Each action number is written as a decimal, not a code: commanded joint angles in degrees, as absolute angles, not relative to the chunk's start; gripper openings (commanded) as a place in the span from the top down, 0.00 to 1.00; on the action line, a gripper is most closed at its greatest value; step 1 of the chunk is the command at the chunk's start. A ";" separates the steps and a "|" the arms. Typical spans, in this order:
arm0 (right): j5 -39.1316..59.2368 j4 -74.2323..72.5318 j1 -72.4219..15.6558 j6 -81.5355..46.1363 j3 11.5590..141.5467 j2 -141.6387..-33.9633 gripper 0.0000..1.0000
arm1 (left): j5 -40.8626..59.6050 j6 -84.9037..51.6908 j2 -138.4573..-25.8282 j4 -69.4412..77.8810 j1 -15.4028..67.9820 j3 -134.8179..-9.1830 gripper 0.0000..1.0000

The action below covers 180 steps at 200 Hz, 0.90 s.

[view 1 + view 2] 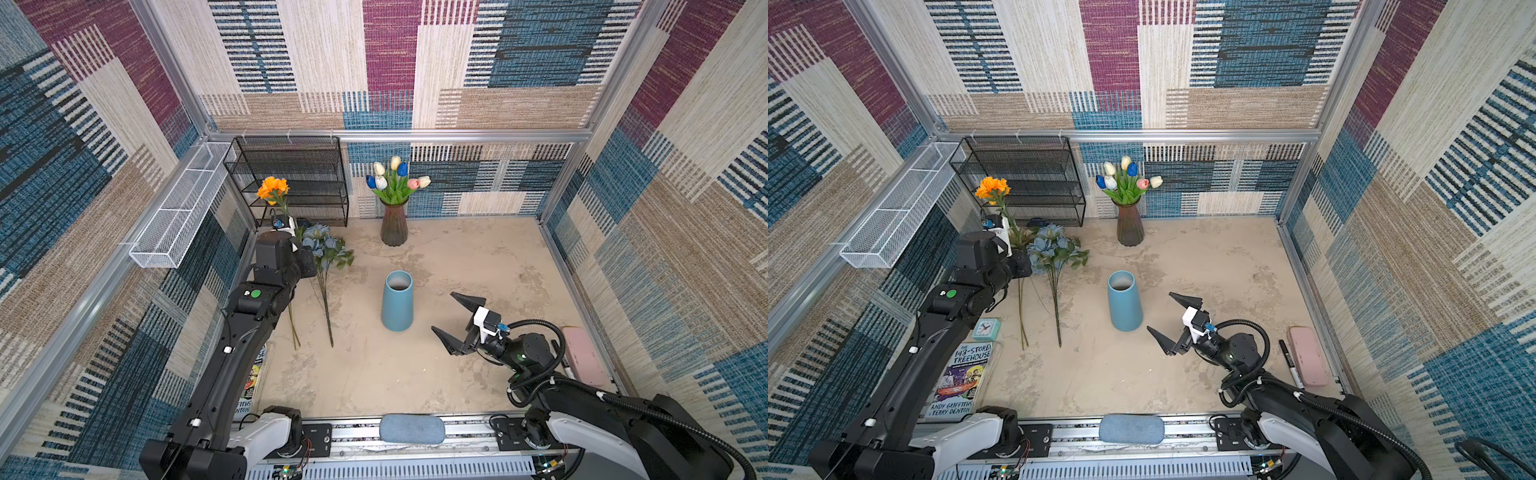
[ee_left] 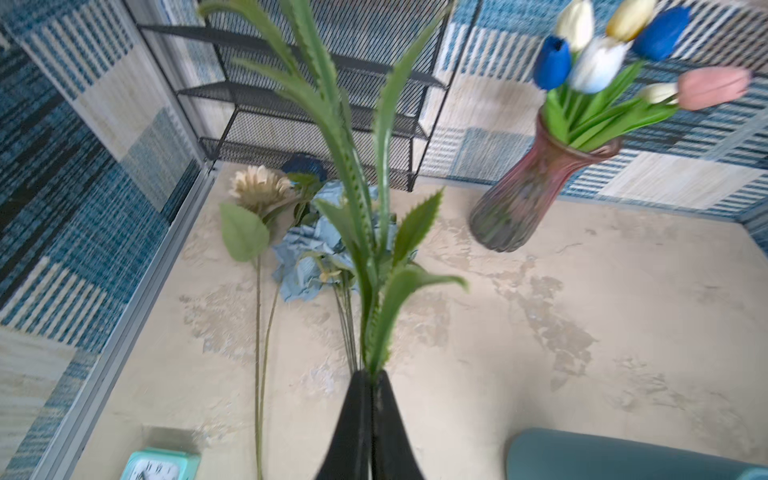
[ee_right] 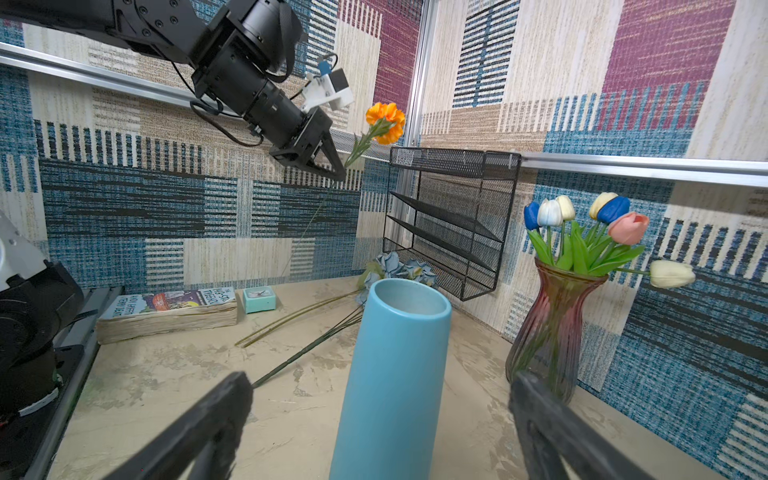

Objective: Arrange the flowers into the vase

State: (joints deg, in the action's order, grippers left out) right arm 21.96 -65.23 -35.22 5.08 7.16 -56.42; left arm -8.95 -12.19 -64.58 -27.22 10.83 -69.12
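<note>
Bench (image 1: 1204,266) clutter: a black mesh rack (image 1: 1025,178) sits in the far left corner, and a white wire basket (image 1: 892,220) hangs on the left wall. A paperback (image 1: 961,380) lies flat by the near left edge, with a teal clock (image 1: 985,329) just past it. A pink case (image 1: 1307,355) and a black marker (image 1: 1290,362) lie side by side along the right edge.
</note>
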 commanded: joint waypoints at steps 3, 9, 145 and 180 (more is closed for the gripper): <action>21.80 -65.72 -35.24 5.35 7.03 -56.29 0.00 | -6.77 -9.91 -63.86 -24.11 14.05 -70.73 1.00; 21.74 -65.74 -35.24 5.36 7.03 -56.33 0.00 | -5.70 -9.17 -63.66 -22.86 15.11 -70.67 1.00; 21.87 -66.56 -35.24 5.40 7.38 -59.36 0.00 | 9.23 -2.84 -68.20 -0.79 30.62 -80.53 1.00; 21.66 -66.36 -35.24 5.70 7.47 -59.52 0.00 | 10.12 -3.15 -71.70 1.67 31.41 -81.04 1.00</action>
State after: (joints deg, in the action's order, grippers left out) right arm 21.96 -65.28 -35.22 5.13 7.11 -59.37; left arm 8.05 -4.16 -69.89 -1.96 31.16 -80.79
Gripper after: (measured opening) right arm 1.000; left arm 0.065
